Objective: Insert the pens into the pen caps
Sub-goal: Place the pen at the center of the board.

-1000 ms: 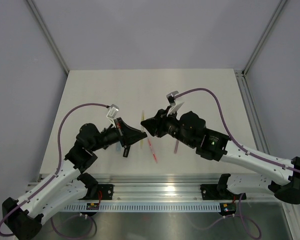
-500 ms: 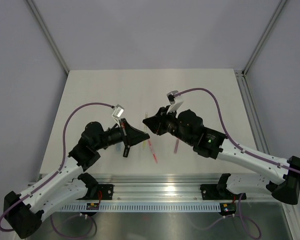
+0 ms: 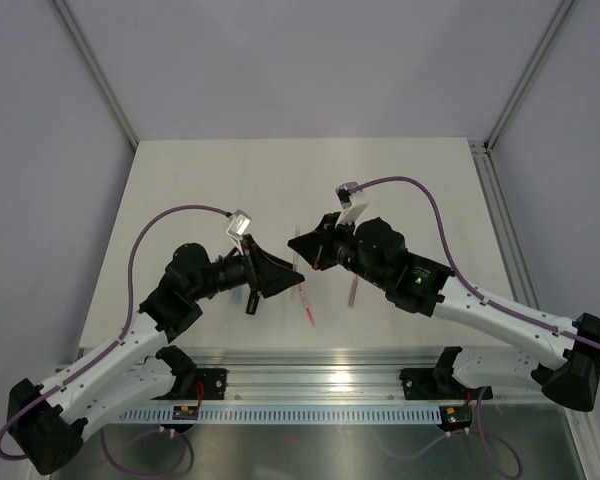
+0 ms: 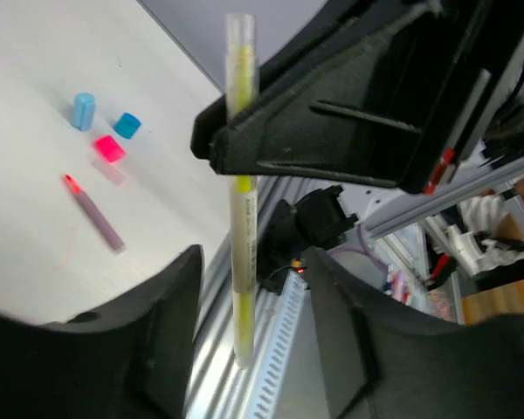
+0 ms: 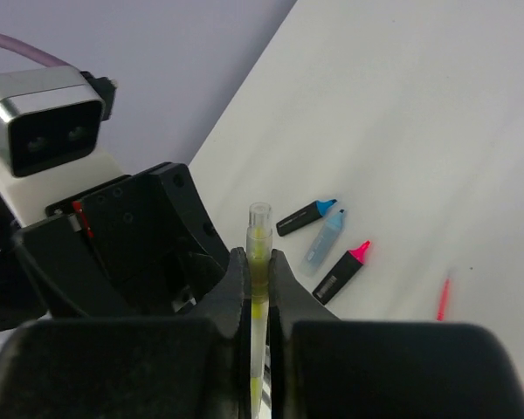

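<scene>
Pen (image 4: 243, 227), thin and yellow, above the table (image 3: 180, 180).
Right gripper (image 5: 255, 266) pinches the pen; left gripper (image 4: 251, 262) has its jaws spread either side of it, not touching.

right hand (image 5: 259, 262) holds yellow pen (image 4: 242, 218) between left hand's (image 4: 251, 257) parted fingers (image 4: 341, 349), loose pens (image 5: 339, 272) beneath, far table (image 3: 280, 170) open

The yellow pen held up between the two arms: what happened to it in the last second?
The right gripper closed on the yellow pen and took hold of it. The left gripper opened and let it go, a handover in mid-air. The red pen on the table did not move.
</scene>
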